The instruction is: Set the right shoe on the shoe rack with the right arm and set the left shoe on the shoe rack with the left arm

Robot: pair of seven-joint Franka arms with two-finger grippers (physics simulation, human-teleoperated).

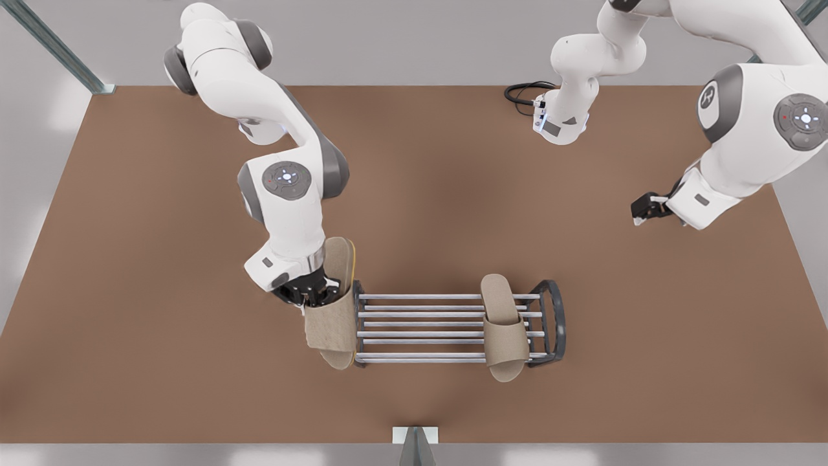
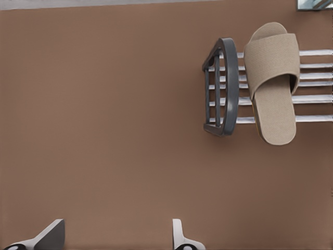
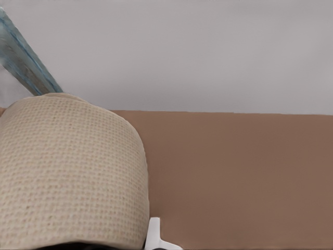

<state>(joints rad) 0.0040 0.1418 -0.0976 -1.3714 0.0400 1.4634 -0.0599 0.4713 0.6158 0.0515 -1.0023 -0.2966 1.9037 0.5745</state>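
Shoe rack (image 1: 555, 320): one. Slippers: two. The left shoe (image 1: 503, 336) already lay across the bars at one end, well apart from the left gripper (image 1: 647, 208), whose fingers stood open and empty. The right shoe (image 1: 333, 323) remained clamped in the right gripper (image 1: 309, 294), just beside the rack's other end, not yet placed.

The right claw (image 1: 315, 292) is seen clamped on the right shoe (image 1: 333, 309), held tilted against the shoe rack (image 1: 453, 327) at its end on the front view's left. The left shoe (image 1: 503, 336) is laid across the bars near the opposite end. The left claw (image 1: 642, 210) is held well apart, above the brown surface (image 1: 129, 259).
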